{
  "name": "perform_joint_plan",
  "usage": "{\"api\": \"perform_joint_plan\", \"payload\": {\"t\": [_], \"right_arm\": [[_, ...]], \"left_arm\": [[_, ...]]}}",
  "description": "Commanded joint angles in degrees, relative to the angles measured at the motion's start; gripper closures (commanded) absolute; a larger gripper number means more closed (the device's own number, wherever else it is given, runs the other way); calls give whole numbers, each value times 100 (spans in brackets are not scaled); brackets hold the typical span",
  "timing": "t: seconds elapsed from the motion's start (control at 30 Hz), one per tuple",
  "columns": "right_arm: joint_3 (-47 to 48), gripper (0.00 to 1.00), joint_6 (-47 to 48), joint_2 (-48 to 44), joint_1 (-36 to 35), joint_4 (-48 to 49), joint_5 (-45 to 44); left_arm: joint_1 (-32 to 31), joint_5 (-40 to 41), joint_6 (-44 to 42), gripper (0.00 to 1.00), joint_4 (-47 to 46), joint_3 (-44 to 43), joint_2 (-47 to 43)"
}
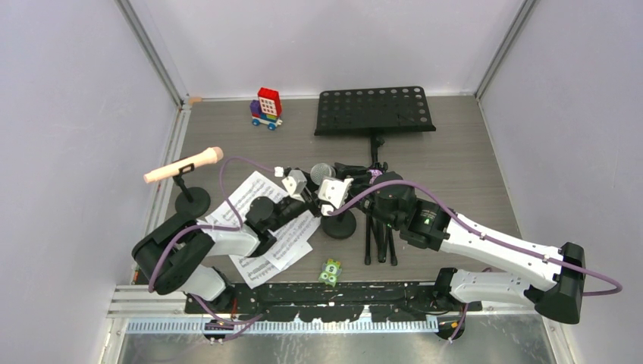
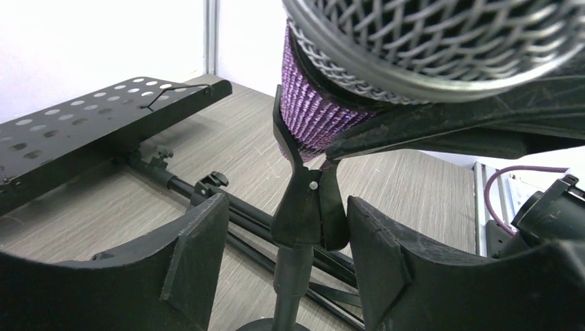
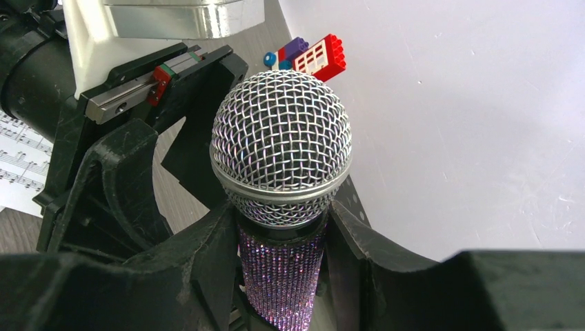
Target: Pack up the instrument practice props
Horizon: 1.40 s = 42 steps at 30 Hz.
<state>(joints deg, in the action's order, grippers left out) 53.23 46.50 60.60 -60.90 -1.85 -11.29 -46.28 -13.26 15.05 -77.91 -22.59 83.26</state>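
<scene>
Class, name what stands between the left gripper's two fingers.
The clip of the black mic mount, holding the purple-glitter microphone, stands between the fingers of the left gripper. The left wrist view shows it.

Open room lies along the tabletop's (image 1: 485, 174) right edge and far-left corner, while the purple-glitter microphone (image 1: 321, 173) on its mount (image 1: 338, 225) and the tripod legs (image 1: 379, 243) just beside it block the centre, and the pink microphone (image 1: 184, 164) guards the left edge.
</scene>
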Motion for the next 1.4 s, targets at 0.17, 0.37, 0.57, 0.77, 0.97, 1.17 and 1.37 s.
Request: {"api": "perform_joint_plan", "payload": {"t": [0.17,0.37,0.57,0.77,0.97,1.17,1.37], "right_arm": [[394,99,69,-185,0,843,-32],[416,99,65,-190,4,755,25],[363,99,28,-222,0,676,21],[340,99,17,-265,1,625,21],[337,99,-9,-268,4,624,23],[319,99,30,-257,2,602,21],[311,100,166,-340,1,542,-125]], "left_arm": [[-133,-111,-22,35,-417,-184,249],[-153,-82,-12,54,-418,-243,309],[-166,-279,94,48,-418,-366,380],[-188,-267,34,33,-418,-403,343],[-197,-354,64,85,-413,-429,415],[-206,-430,133,100,-416,-409,489],[-206,-376,62,100,-415,-370,432]]}}
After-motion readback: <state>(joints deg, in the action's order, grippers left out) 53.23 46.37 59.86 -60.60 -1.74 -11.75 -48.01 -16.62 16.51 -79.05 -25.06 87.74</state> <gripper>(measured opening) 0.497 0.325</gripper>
